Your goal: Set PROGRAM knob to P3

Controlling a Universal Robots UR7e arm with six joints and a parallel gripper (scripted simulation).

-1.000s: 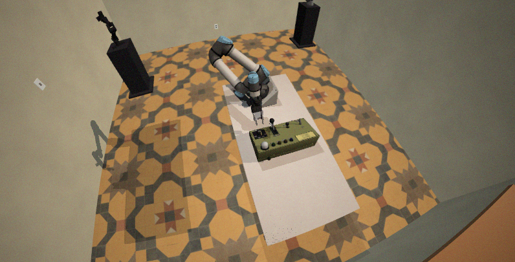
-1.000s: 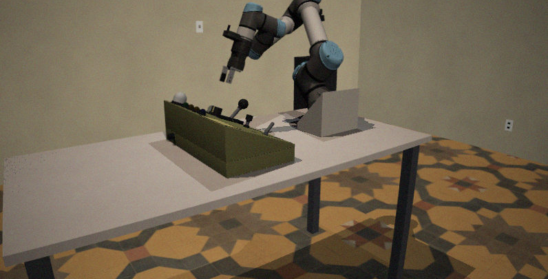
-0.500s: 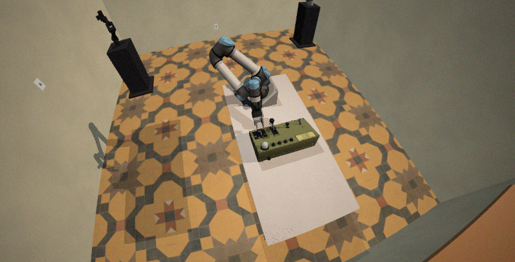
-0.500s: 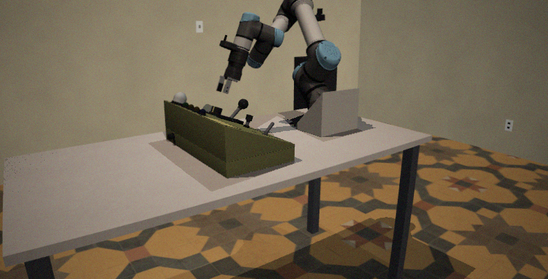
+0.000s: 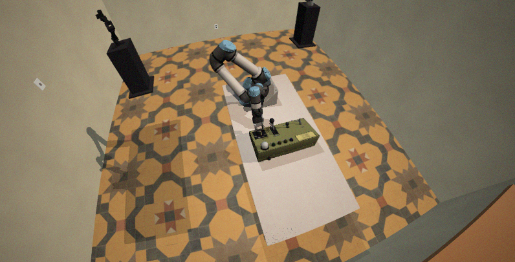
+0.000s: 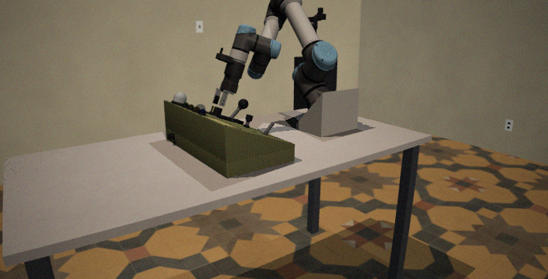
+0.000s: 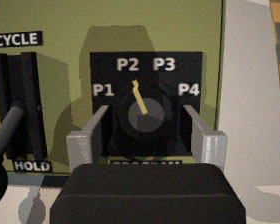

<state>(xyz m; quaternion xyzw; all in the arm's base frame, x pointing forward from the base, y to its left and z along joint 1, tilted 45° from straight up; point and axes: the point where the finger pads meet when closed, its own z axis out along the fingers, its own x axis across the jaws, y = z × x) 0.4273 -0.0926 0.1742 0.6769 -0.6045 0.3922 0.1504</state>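
The green console point(image 5: 306, 145) point(image 6: 195, 127) sits flat on the table. Its round black PROGRAM knob point(image 7: 150, 123) has a yellow pointer line, which points at P2 in the wrist view. The labels P1, P2, P3 and P4 point(image 7: 189, 90) are readable around it; the PROGRAM label below is mostly hidden by the gripper body. My gripper point(image 5: 259, 130) point(image 6: 219, 105) point(image 7: 146, 119) is open, with one finger on each side of the knob in the wrist view and a gap between each finger and the knob. Whether the fingertips reach down beside it is hard to tell.
A ball-topped lever point(image 5: 272, 120) point(image 6: 243, 103) point(image 7: 8, 129) stands close beside the gripper, at the CYCLE/HOLD slot. The console also bears a white dome point(image 5: 264, 145) point(image 6: 180, 97), several small buttons, a small black control point(image 5: 286, 124) point(image 6: 248, 118) and a grey toggle point(image 6: 269, 128).
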